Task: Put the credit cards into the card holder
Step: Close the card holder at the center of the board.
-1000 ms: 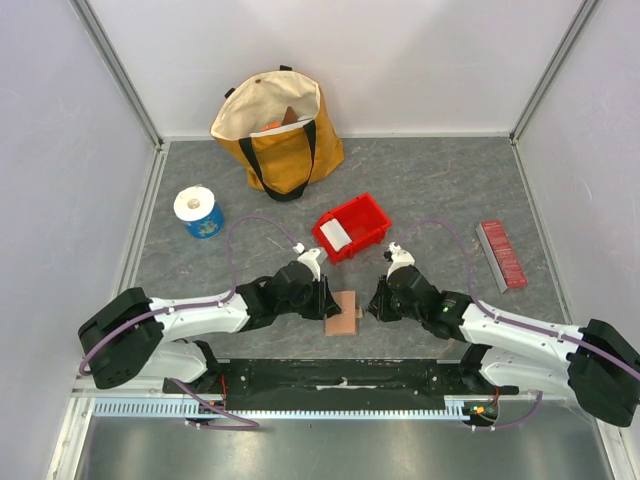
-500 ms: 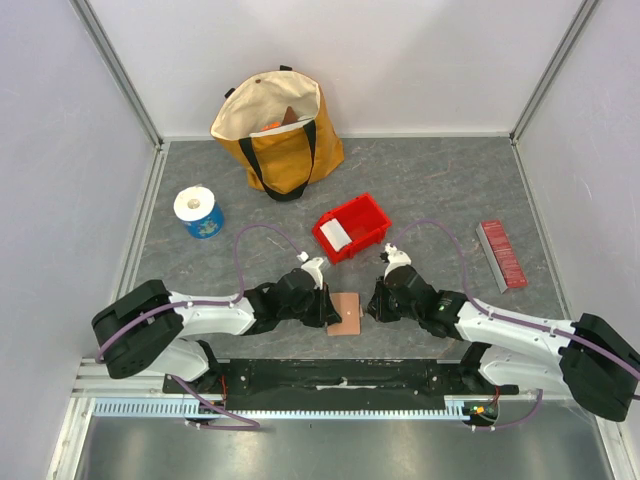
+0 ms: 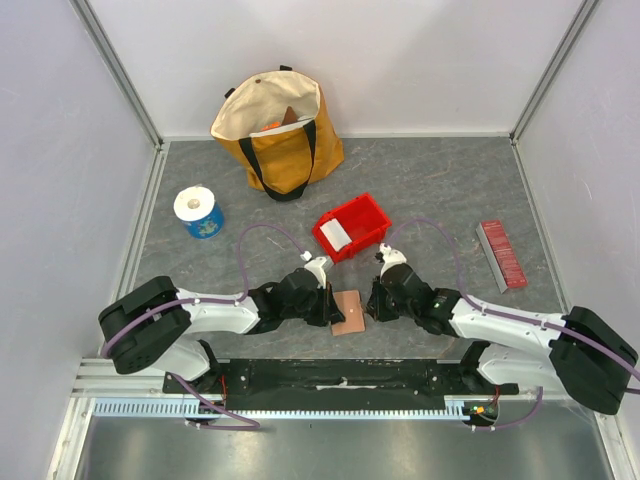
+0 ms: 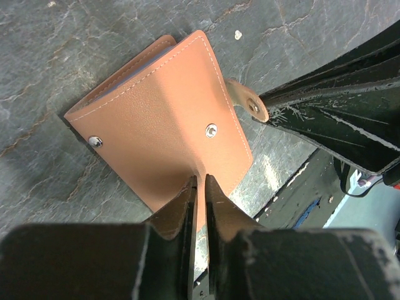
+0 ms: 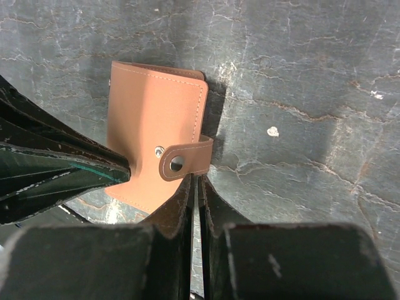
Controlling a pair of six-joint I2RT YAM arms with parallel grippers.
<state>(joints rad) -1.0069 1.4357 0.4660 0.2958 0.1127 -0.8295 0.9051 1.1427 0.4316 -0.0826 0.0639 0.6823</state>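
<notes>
**Top view.** The tan card holder (image 3: 349, 313) is found closed on the counter (image 3: 440, 190), near its front edge and between the two arms. The left fingers (image 3: 328, 306) are set at its left edge and the right fingers (image 3: 369, 303) at its right. This is evidently so that one side can be steadied while the other is worked. A white card (image 3: 335, 235) is seen in the red bin (image 3: 365, 215) just behind the holder. Whether any card is already inside the holder cannot be told.

**Left wrist view.** The left fingers are closed to a thin slit, and their tips rest on top of the leather cover. The snap tab (image 4: 247, 105) is undone and is drawn off the cover toward the right fingertips.

**Right wrist view.** The right fingers are likewise almost together, with their tips at the end of the tab. A pinch on the tab is judged likely, so that the holder can be pulled open against the left fingers. The inner slots are hidden.
</notes>
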